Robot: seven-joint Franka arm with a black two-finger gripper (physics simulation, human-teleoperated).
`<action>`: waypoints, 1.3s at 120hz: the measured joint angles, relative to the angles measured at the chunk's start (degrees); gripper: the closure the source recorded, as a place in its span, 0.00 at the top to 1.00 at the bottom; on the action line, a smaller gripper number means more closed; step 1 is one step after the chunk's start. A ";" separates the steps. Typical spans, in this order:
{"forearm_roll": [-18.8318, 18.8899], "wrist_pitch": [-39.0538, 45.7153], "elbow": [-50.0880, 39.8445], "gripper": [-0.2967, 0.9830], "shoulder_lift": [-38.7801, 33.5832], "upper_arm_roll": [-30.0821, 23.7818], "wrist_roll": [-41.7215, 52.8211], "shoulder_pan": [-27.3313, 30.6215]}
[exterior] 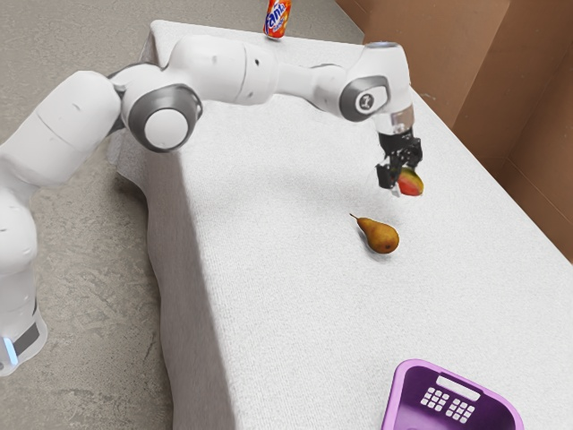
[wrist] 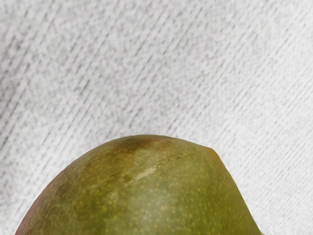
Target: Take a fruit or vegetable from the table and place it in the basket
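Red-and-green mango (exterior: 411, 184) grasped by black two-finger gripper (exterior: 401, 178), exterior view's upper right.
The purple perforated basket (exterior: 414, 365) is cropped at the lower right edge.

The white arm (exterior: 219, 70) has rounded links (exterior: 70, 109), grey joint rings (exterior: 137, 118), black jaws and a pale-blue light strip (exterior: 10, 350).

A brown pear (exterior: 382, 237) lies on its side on the white cloth (exterior: 295, 331), stem toward the exterior view's left. An orange can (exterior: 277, 18) with blue-and-white lettering stands well apart from it, near the cloth's edge. Grey floor (exterior: 81, 269) shows at the exterior view's left, brown wall (exterior: 501, 90) at its right
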 joint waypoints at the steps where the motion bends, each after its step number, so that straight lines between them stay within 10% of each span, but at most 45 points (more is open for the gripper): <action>1: -0.01 -0.01 -0.42 0.57 -0.63 0.23 -0.01 -0.32; 35: 0.08 -0.13 -14.10 0.57 -19.69 10.26 -1.66 -18.25; 106: 1.72 0.75 -13.97 0.55 -17.24 19.52 -13.05 -66.22; 156: 4.19 2.75 -13.96 0.56 -14.89 19.90 -21.00 -68.27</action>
